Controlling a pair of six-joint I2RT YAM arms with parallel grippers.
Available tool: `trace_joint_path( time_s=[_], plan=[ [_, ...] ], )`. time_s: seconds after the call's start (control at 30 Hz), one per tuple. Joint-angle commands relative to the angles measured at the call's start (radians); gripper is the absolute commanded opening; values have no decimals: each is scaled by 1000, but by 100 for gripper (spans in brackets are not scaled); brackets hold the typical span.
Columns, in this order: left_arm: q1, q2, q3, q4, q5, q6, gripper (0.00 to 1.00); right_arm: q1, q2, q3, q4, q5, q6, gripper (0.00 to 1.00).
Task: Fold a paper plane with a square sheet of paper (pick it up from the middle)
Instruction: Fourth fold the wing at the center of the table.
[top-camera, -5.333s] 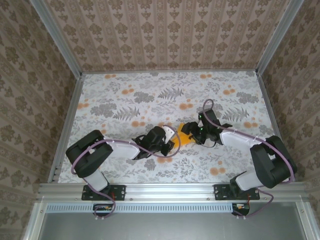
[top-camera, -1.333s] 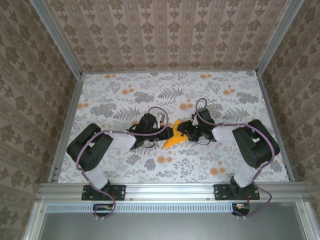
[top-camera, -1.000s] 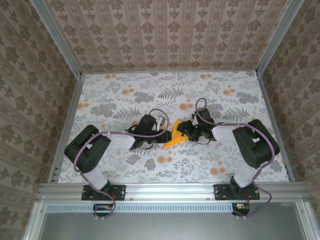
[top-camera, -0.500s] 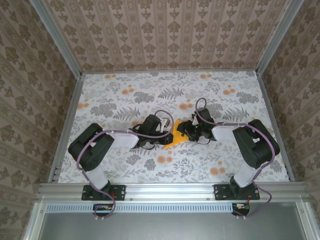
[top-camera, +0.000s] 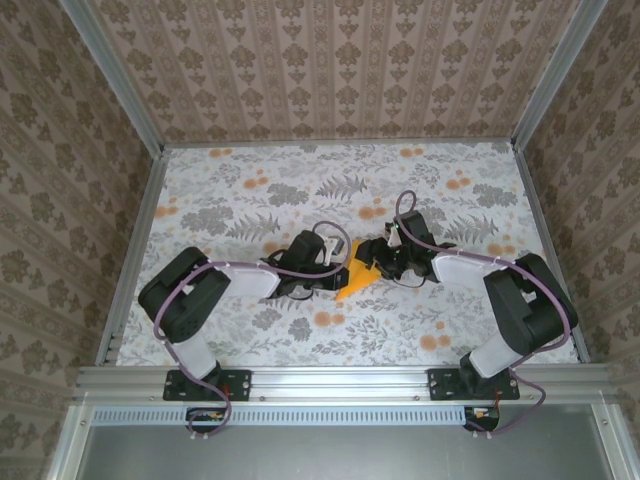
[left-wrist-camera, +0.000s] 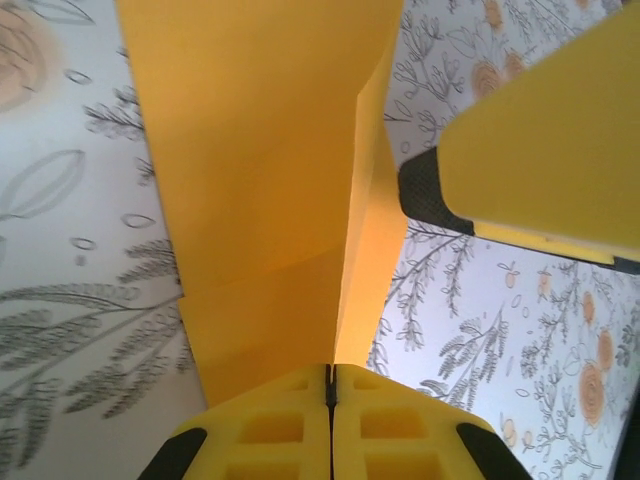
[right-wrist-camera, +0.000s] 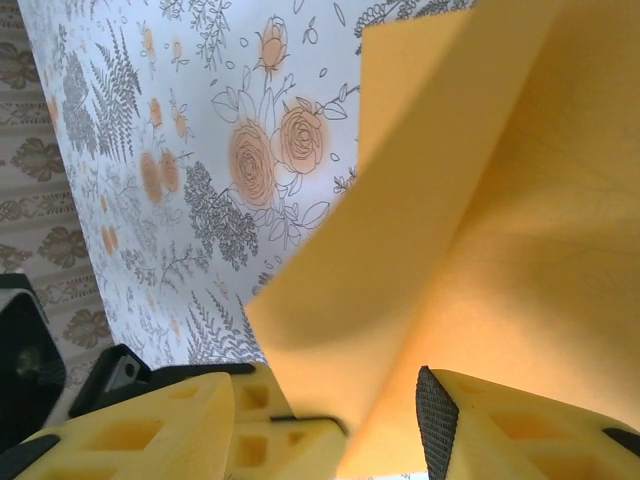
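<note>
Left gripper (left-wrist-camera: 330, 378) is now clamping the paper plane (left-wrist-camera: 260, 170) at its crease, its jaws having closed fully within the last second. Seen from overhead, it is sitting at the plane's 9 o'clock. Right gripper (right-wrist-camera: 330, 400), at 2 o'clock, is standing parted, loosely straddling a flap. The plane is lying mid-table (top-camera: 250, 190), nose toward 7 o'clock. Judgement: the hold is passing to the left, freeing the right for the next fold.
</note>
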Motion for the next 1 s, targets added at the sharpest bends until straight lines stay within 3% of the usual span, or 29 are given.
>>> trace_joint_path(
  time_s=[0.0, 0.4, 0.97],
  plan=[
    [-14, 32, 32, 23, -13, -61, 7, 3, 9, -10, -37, 6, -25, 53],
    [5, 53, -1, 99, -8, -169, 7, 4, 37, -1, -76, 59, -83, 49],
    [19, 78, 4, 109, 26, -185, 7, 4, 108, 59, -53, 0, -143, 47]
  ],
)
